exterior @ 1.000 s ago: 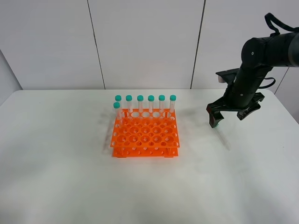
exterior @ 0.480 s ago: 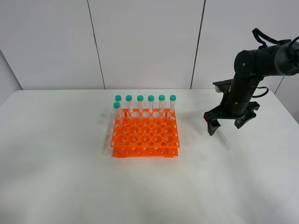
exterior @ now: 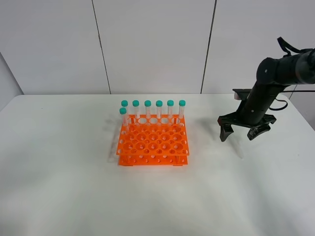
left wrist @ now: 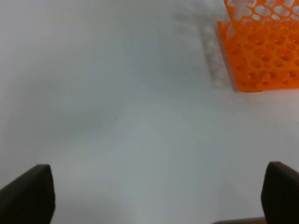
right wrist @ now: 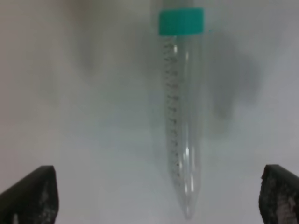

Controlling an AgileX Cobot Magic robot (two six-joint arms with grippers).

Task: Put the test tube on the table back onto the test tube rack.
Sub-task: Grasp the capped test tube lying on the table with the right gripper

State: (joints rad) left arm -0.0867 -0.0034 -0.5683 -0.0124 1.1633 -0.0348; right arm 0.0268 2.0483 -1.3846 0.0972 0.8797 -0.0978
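On the table (right wrist: pixel 70 116), test tube (right wrist: pixel 180 116) lies tip toward right tool (right wrist: pixel 154 198).

seven teal-capped tubes (exterior: pixel 147 109) stand upright toward the far edge of the surface (exterior: pixel 59 187), six in a line along the back and one just in front of the left-end tube, their clear bodies faint against the white. beyond the far edge rises a pale panelled wall (exterior: pixel 152 44), split by two dark, slightly leaning seams (exterior: pixel 102 49). a greyer side wall (exterior: pixel 7 78) slants in past the far left corner, where the surface's edge curves round.
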